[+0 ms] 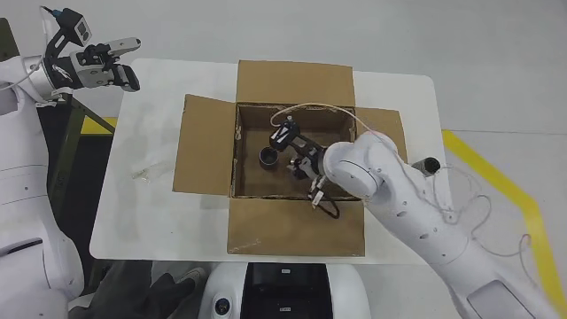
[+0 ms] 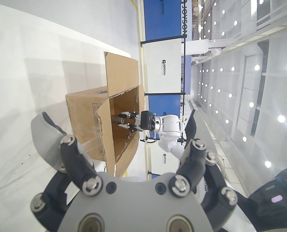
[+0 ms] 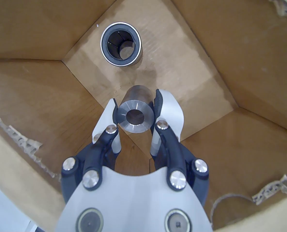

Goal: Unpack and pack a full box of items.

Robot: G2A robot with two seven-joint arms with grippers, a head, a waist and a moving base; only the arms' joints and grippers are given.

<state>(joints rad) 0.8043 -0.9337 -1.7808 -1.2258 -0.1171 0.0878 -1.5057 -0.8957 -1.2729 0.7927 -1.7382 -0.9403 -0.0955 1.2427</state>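
Off the far-left corner of the table (image 1: 399, 97), my left gripper (image 1: 127, 62) hangs with its fingers spread wide and nothing between them, well apart from the work. On the tabletop left of the box lies a scrap of something clear (image 1: 146, 175), too faint for me to name. Mid-table sits the cardboard box (image 1: 292, 80), all four flaps folded out and its top open. Inside, on the left part of the floor, a ringed sleeve (image 3: 121, 44) stands upright on its end, with a dark band round its mouth and a hollow bore showing. Just right of it is my right gripper (image 3: 135, 109), sunk through the opening with its two pads clamped on opposite sides of a steel cylinder (image 3: 136, 103) — a plain grey piece with a small bore. That cylinder's long axis runs in line with the claw, pointing down at the box floor, so it is tilted, not upright like the sleeve. Whether its lower end touches the cardboard I cannot tell. The two pieces are near but apart. Right of the box, beside the right flap, a dark cylindrical piece (image 1: 429, 166) lies on the table. My reading: the coming move is a sideways one to the right within the box — the right arm owns it, and any drift leftward would knock the sleeve.
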